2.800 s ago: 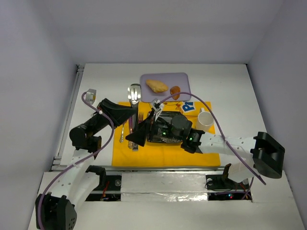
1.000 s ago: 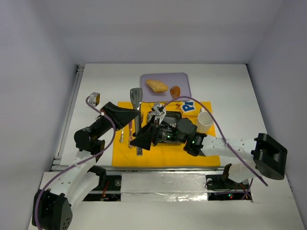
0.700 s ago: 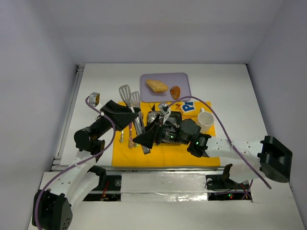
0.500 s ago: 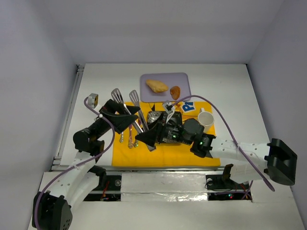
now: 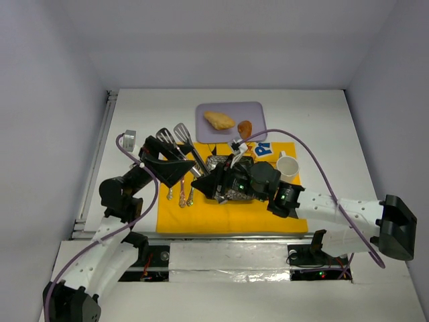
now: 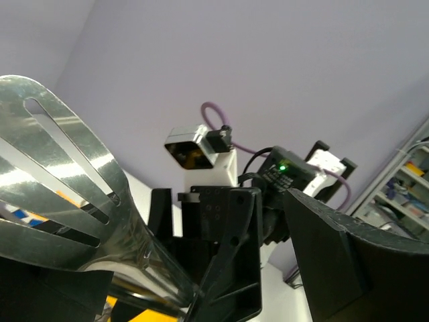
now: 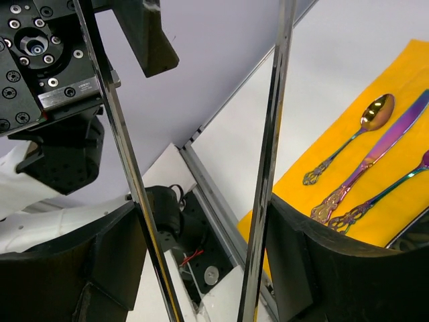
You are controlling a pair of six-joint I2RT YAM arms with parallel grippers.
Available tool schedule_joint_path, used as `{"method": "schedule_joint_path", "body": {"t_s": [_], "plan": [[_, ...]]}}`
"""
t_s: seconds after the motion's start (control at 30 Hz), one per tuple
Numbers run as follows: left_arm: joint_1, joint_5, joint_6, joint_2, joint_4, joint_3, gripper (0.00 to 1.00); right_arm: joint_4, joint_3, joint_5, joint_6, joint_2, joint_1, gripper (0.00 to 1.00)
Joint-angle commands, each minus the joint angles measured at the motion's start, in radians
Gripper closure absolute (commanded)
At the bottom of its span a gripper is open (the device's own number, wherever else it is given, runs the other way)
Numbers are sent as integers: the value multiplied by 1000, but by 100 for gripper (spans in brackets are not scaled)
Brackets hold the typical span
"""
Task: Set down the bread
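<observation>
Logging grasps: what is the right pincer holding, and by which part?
Shiny metal slotted tongs, clamped across both handle strips at the end away from the heads.

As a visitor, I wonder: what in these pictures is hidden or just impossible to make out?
Top view: the crinkled silver thing lies mostly under the right arm.
Top view: the blue-and-white card's print is too small to read.
Left wrist view: the tongs are cut by the left edge.
Wrist views: the bread is outside both.
</observation>
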Motion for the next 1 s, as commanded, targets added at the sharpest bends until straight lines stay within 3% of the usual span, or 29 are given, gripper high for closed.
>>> {"method": "schedule_joint_path", "body": {"t_s": [0.0, 0.2, 0.6, 0.97], "plan": [[-5, -12, 124, -38, -111, 63, 3, -19, 55, 49, -21, -32, 6, 30], [-5, -31, 188, -47, -220, 71, 1, -17, 68, 65, -20, -73, 6, 32], [-5, -34, 237, -41, -260, 48, 1, -80, 157, 116, 9, -47, -46, 35], [-5, -163, 542, -162, -772, 154, 1, -321, 92, 78, 75, -52, -321, 37]]}}
